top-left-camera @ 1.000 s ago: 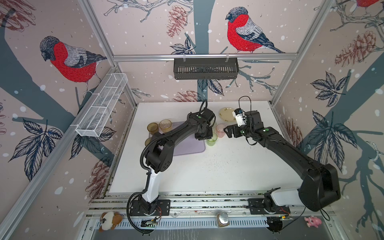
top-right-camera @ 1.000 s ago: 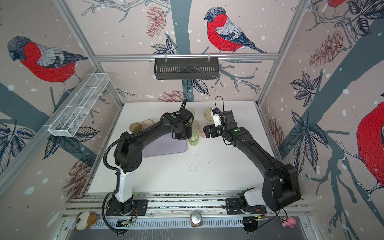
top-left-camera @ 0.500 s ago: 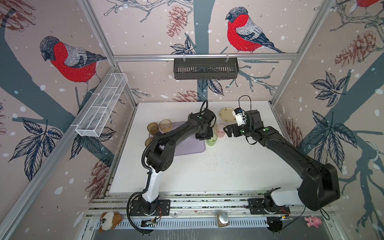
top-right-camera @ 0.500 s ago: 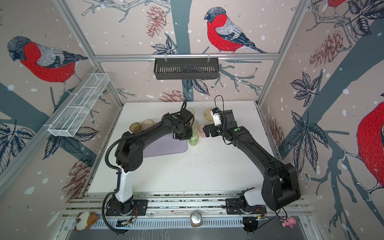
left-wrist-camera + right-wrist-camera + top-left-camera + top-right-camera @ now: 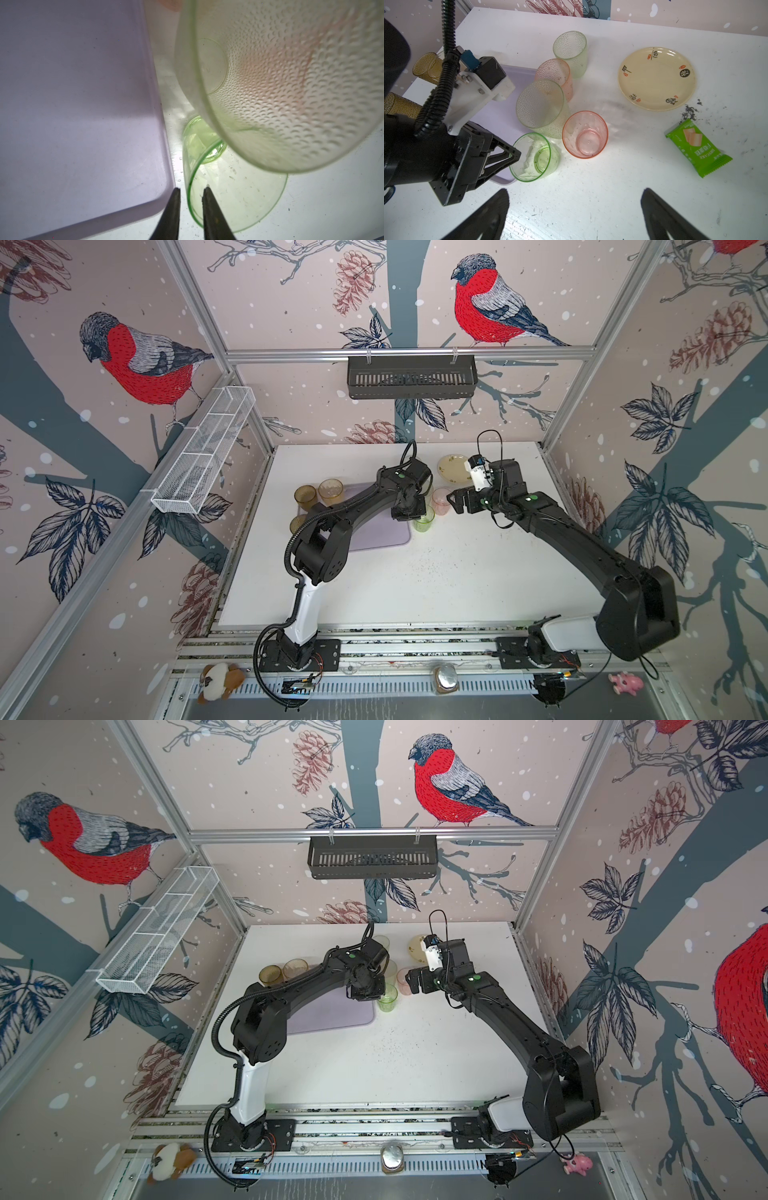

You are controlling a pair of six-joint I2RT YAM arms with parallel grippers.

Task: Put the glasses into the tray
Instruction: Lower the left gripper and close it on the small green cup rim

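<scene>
Left hand: the left hand (image 5: 191, 188) is straddling the rim wall of the green glass (image 5: 234, 197), one jaw inside the cup and one outside, the two standing nearly together. Whether they are already pinching the wall I cannot tell.
Right hand: the right hand (image 5: 575, 218) is hanging spread wide over the surface (image 5: 612, 197), carrying nothing.
Green glass: it is standing upright on the surface just beside a corner of the tray (image 5: 72, 104), not in it.
Neighbours: a pale dimpled glass (image 5: 542, 106) is crowding the green one, touching or not I cannot tell. A pink glass (image 5: 584, 135) is standing just beside both.
Tray: one end is already holding glasses, and the left arm is hiding much of it in both top views.
Others already placed: a brown glass (image 5: 305, 497) and an amber glass (image 5: 331, 491) are sitting in the tray near its opposite edge.
Handling: it is looking thin, light and stiff, probably smooth enough to slip in a weak pinch.
Where to hold: the rim wall on the tray side is offering the clearest grip.
Risk: lifting crookedly is likely to be knocking the pale glass.
</scene>
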